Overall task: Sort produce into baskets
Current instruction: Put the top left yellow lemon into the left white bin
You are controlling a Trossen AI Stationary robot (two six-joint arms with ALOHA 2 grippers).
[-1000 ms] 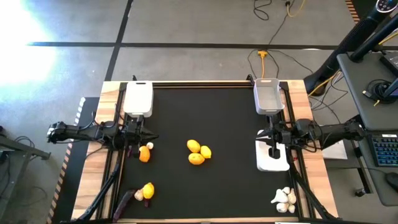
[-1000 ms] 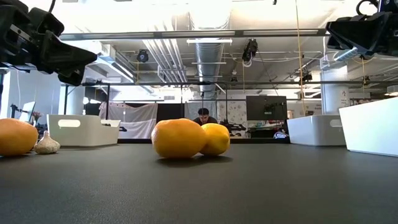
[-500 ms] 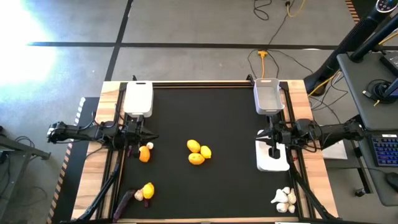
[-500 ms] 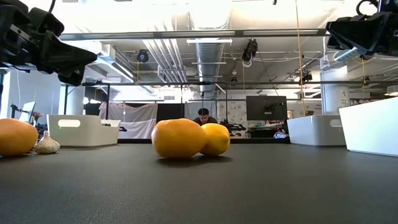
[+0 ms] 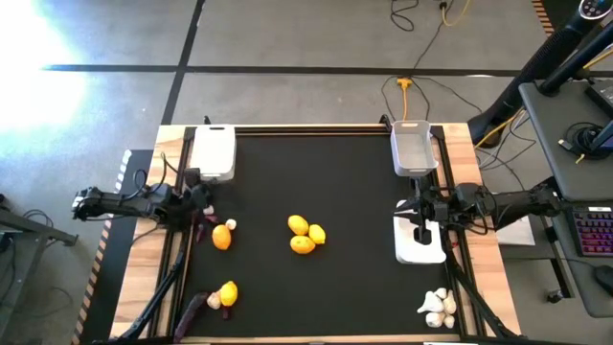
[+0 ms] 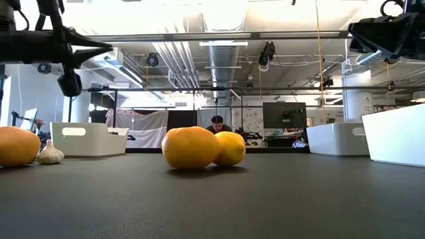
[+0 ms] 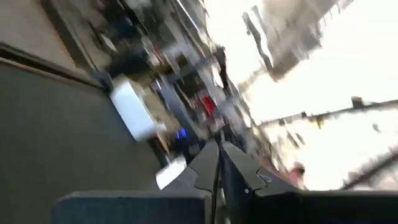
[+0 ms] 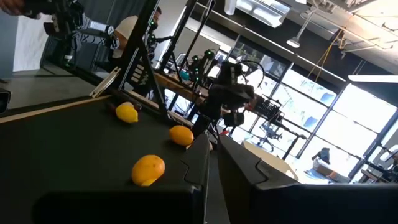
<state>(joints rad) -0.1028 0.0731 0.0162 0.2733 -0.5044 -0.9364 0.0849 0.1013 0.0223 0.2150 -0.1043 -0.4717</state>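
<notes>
**A:** From overhead first. Where does everything sit?

**B:** Take the black mat [image 5: 326, 287] as a clock face. Three yellow fruits [image 5: 306, 235] cluster at the centre. An orange fruit [image 5: 222, 239] with a garlic bulb [image 5: 231, 225] touching it lies toward nine. Another yellow fruit [image 5: 228, 292] and a purple eggplant piece [image 5: 194, 311] lie at seven, a garlic pile [image 5: 437, 307] at five. One basket [image 5: 213, 151] stands at eleven, a second basket [image 5: 412, 147] at one, a third basket [image 5: 420, 241] at three.

**A:** And the claws?

**B:** The left gripper [image 5: 199, 198] hangs near ten, fingers pressed together, holding nothing. The right gripper [image 5: 419, 215] hovers over the three o'clock basket, also closed and empty.

**A:** Table level?

**B:** Two of the yellow fruits touch in mid-frame; the orange one and the bulb sit at the far left. Both arms are well above the mat.

**A:** Wrist cameras?

**B:** The left wrist view is smeared; only its meeting fingers [image 7: 205, 167] read clearly. The right wrist view shows its closed fingers [image 8: 200, 155] and three fruits beyond.

**A:** So, advice?

**B:** I'd open the left claw wide before descending, come straight down on the orange fruit, and approach from the side away from the bulb so it isn't nudged.
</notes>
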